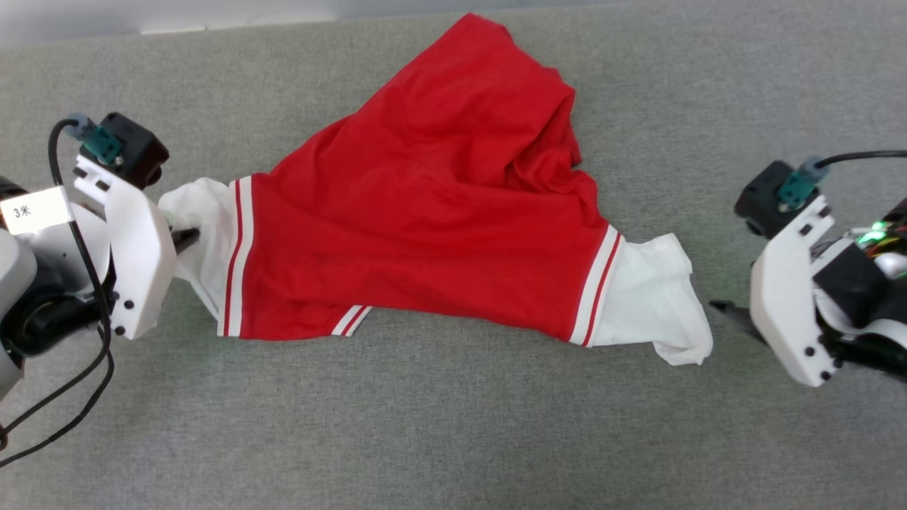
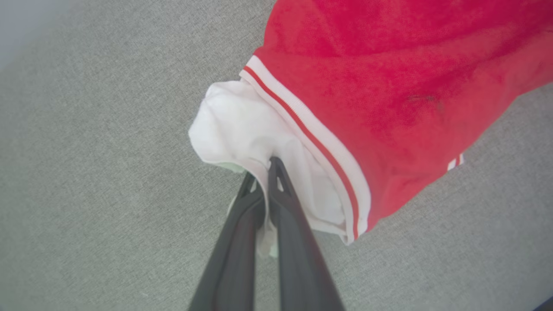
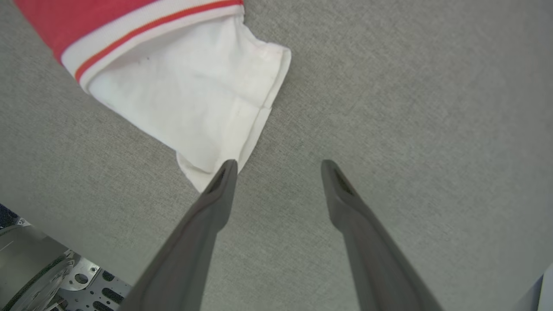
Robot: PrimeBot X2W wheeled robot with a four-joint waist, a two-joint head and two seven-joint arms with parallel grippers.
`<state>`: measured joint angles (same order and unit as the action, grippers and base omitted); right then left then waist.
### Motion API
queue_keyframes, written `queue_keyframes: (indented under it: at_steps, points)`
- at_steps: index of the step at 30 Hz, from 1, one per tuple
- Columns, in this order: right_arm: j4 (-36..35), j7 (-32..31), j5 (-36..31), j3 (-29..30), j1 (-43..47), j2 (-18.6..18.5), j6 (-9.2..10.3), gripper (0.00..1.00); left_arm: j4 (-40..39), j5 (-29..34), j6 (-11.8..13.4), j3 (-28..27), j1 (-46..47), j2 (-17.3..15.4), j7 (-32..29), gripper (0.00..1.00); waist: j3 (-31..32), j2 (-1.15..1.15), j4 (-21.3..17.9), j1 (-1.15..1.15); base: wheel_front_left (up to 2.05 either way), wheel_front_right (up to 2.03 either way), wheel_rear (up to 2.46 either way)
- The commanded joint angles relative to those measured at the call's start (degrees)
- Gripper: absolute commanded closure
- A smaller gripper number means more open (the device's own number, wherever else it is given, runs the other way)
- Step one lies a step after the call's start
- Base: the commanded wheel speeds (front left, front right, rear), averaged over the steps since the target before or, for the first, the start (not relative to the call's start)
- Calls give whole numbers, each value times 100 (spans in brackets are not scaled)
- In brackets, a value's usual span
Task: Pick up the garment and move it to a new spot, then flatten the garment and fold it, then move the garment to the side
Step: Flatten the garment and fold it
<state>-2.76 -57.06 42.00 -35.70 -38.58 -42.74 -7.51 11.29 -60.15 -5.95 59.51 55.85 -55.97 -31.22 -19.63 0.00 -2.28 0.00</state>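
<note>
Red garment (image 1: 439,212) lies crumpled across the grey bench (image 1: 453,439), with a white sleeve out to each side. The left gripper (image 2: 262,170) has its jaws pinched shut on the left sleeve (image 2: 242,125). The right gripper (image 3: 278,166) holds its jaws wide and empty, one tip just beside the right sleeve (image 3: 194,99) corner.

A white label (image 1: 33,210) on the left arm (image 1: 14,273), seen in the head view, bears a short dark handwritten mark. It reads as the digit 3 followed by a small star-like sign, perhaps the character 米. That second sign is too small to tell for certain.
</note>
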Motion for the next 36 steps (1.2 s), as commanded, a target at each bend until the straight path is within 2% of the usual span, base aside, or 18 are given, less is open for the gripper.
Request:
queue_keyframes:
  at_steps: [1, 10, 14, 15, 16, 20, 26, 33, 36]
  points:
    - [50, 17, 27, -35, -76, 69, 4, 0, -32, 31, 48, -23, 95, 4, 11, 100, -72, 0, 46, 0, 0, 0, 0]
    - [1062, 628, 84, -654, 371, 619, 2, 0, -225, 55, 146, -31, 62, 30, 71, 100, -303, 0, 166, 0, 0, 0, 0]
    - [1303, 990, 51, -1005, 514, 718, -6, 0, -230, 0, 173, -38, -27, 23, 128, 100, -281, 0, 169, 0, 0, 0, 0]
    - [1309, 1156, 12, -1050, 479, 715, -8, 48, -223, -31, 171, -45, -56, 36, 169, 100, -244, 0, 164, 0, 0, 0, 0]
    - [1307, 1293, 9, -1092, 430, 690, -8, 100, -215, -55, 171, -52, -91, 35, 194, 100, -201, 0, 156, 0, 0, 0, 0]
    - [1165, 1845, 50, -1017, 180, 410, -4, 100, -227, -108, 183, -72, -199, -21, 318, 100, 77, 0, 124, 0, 0, 0, 0]
    - [564, 2431, 236, -602, 121, -102, 3, 100, -582, -240, 190, -228, -261, -233, 540, 100, 590, 0, 56, 0, 0, 0, 0]
    - [-227, 2530, 442, 342, 252, -570, 3, 100, -1267, -348, 212, -504, -70, -540, 687, 100, 935, 0, -4, 0, 0, 0, 0]
    - [-523, 2429, 384, 826, 207, -526, 3, 100, -1562, -431, 255, -647, 109, -533, 665, 100, 988, 0, -18, 0, 0, 0, 0]
